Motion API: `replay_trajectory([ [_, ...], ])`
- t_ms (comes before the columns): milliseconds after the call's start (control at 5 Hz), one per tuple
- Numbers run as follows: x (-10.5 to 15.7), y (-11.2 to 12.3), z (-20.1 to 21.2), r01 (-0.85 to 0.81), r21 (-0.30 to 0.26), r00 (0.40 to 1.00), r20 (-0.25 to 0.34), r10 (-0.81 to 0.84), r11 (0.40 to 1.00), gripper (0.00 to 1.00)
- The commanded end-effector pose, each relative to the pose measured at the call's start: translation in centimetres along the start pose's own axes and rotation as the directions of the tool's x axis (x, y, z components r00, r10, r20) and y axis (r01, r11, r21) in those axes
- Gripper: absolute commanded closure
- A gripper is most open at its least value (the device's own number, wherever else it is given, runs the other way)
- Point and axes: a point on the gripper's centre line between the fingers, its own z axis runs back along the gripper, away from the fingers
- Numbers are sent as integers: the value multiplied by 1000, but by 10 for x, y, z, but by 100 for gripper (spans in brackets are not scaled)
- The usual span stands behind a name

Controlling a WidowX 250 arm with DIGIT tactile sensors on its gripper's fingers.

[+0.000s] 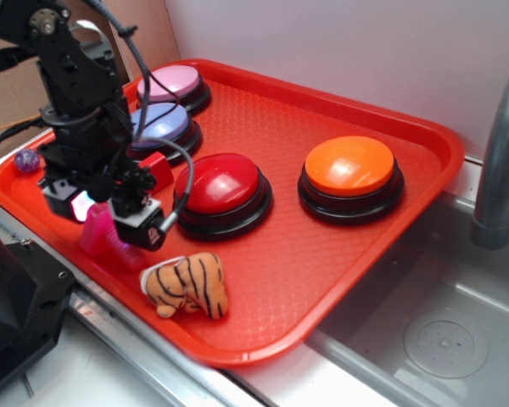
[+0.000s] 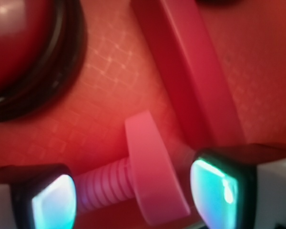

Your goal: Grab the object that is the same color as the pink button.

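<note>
Exterior view, from the left: a small purple ball (image 1: 26, 160) lies on the red tray (image 1: 356, 229), near its left edge. Next comes the black robot arm, which reaches down over the left part of the tray. Its gripper (image 1: 102, 209) is low above the pink bolt (image 1: 110, 237), with one finger on each side of it. The bolt lies on the tray floor close to the front-left rim. Behind the arm stand the pink button (image 1: 171, 83) and, just in front of it, the lavender-blue button (image 1: 163, 124). A small part of the red block (image 1: 159, 166) shows beside the gripper. Further right is the red button (image 1: 220, 186), and in front of it the plush tiger (image 1: 187, 285) lies near the front rim. The orange button (image 1: 349, 170) is the last one on the right of the tray. A grey sink (image 1: 441, 339) with a faucet pipe (image 1: 496, 161) is on the far right.

Wrist view, from the left: the left fingertip (image 2: 52, 200) stands at the end of the threaded shaft. The bolt (image 2: 148, 167) lies on its side, and its long axis runs almost from one finger to the other. The shaft points left and the wide head faces the right fingertip (image 2: 217, 193). The jaws are spread around the bolt; I cannot tell if they already touch it. The red block (image 2: 190, 71) lies just behind the head, running diagonally.
</note>
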Motion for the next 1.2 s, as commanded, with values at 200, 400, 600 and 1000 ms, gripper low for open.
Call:
replay_trajectory([
  [200,-2,10,-1,-191,-79,980,34,194,978,100],
  [400,2,8,4,-158,-71,986,46,162,985,100],
  [600,8,4,15,-78,-57,995,57,81,995,100],
  [1000,24,-3,68,201,-30,977,82,-198,979,100],
])
